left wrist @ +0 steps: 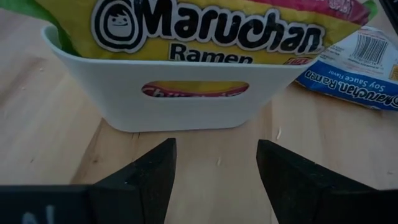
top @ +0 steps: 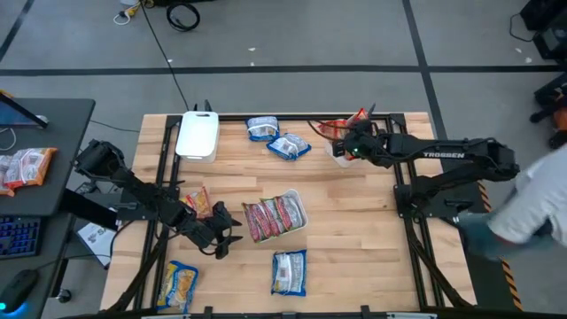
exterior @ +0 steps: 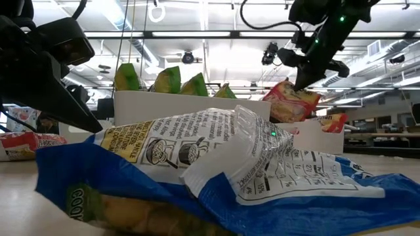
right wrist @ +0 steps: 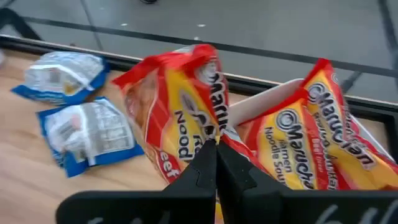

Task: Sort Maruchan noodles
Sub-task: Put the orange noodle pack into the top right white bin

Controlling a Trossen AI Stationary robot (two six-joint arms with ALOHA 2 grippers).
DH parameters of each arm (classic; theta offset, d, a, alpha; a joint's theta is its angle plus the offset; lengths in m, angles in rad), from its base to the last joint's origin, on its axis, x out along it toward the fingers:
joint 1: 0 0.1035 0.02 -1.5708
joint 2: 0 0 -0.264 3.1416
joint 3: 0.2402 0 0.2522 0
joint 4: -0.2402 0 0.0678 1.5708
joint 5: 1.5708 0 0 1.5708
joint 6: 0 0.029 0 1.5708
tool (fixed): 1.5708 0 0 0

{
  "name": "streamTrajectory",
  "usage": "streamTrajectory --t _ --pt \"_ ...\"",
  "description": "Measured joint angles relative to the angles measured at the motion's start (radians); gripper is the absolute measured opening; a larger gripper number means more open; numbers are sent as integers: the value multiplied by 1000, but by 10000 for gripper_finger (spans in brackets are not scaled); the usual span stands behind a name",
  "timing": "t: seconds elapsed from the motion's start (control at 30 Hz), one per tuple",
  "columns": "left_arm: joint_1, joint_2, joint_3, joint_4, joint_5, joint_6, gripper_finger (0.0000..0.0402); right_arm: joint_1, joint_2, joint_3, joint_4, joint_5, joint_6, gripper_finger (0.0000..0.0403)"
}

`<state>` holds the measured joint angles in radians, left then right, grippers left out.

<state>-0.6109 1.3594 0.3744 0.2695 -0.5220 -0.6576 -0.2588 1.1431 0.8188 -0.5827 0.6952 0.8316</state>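
Two arms work over the wooden desk (top: 354, 221), and grey floor (top: 292, 35) lies beyond it. In the low view the room has long ceiling lights (exterior: 197, 34).

At the desk's middle a white tray (top: 299, 216) holds red-pink packets (top: 270, 217) side by side, long axes running between the near and far edges. Another tray (top: 197, 136) lies upside down at the far left.

The left gripper (top: 225, 232) hovers just left of the middle tray, fingers (left wrist: 149, 174) spread and empty. The right gripper (top: 344, 142) is at the far edge, fingers (right wrist: 208, 165) pressed together on the edge of an orange packet (right wrist: 180, 112) that hangs long axis downward, beside a second orange packet (right wrist: 311, 143) in a tray.

Two blue packets (top: 288, 146) lie at the far middle, one (top: 289, 272) near the front, long axis front to back.
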Motion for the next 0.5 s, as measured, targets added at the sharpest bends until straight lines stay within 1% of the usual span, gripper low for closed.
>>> streamTrajectory --t 0.17,0.43,0.5 --pt "0 0 0 -34 2 -1 227 30 -11 -1 1 6 15 5" --pt "0 0 0 -47 3 -5 227 34 -16 -1 -157 27 67 5" --pt "0 0 0 -47 3 -6 227 29 -16 -2 -173 34 67 5"
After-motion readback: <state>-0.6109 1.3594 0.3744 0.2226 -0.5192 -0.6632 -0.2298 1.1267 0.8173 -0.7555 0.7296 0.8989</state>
